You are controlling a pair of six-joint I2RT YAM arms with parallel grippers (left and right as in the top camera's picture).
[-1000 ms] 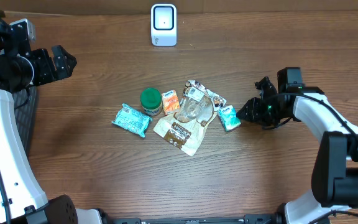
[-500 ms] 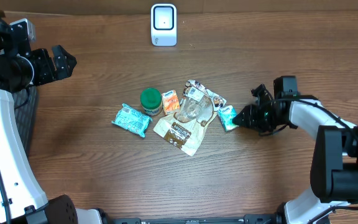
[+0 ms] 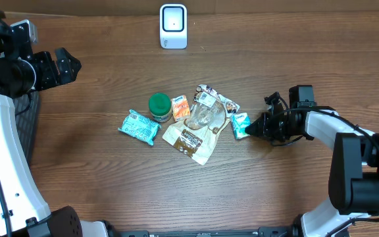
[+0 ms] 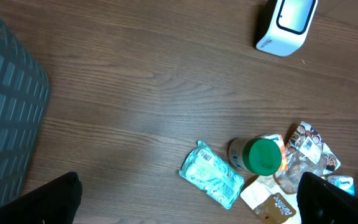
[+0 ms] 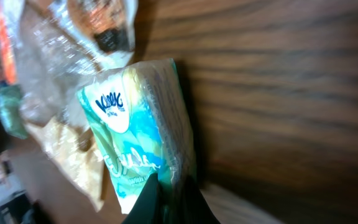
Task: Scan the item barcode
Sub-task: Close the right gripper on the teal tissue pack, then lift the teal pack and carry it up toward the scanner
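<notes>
A small teal and white packet [image 3: 240, 124] lies at the right end of the pile in the middle of the table. My right gripper [image 3: 251, 128] is shut on that packet's right edge, low over the table. In the right wrist view the packet [image 5: 135, 134] fills the middle, its sealed edge pinched between my dark fingertips [image 5: 146, 202] at the bottom. The white barcode scanner [image 3: 173, 26] stands at the table's back edge, also in the left wrist view [image 4: 288, 25]. My left gripper [image 3: 68, 66] hangs open at the far left, holding nothing.
The pile holds a green-lidded jar [image 3: 160, 105], a larger teal packet [image 3: 139, 127], an orange packet [image 3: 180, 106], a clear bag [image 3: 208, 113] and a beige pouch [image 3: 189, 140]. A dark basket [image 4: 5, 112] stands at the table's left side.
My right gripper slid left to the small teal packet and closed on its right edge. The left arm has not moved.
</notes>
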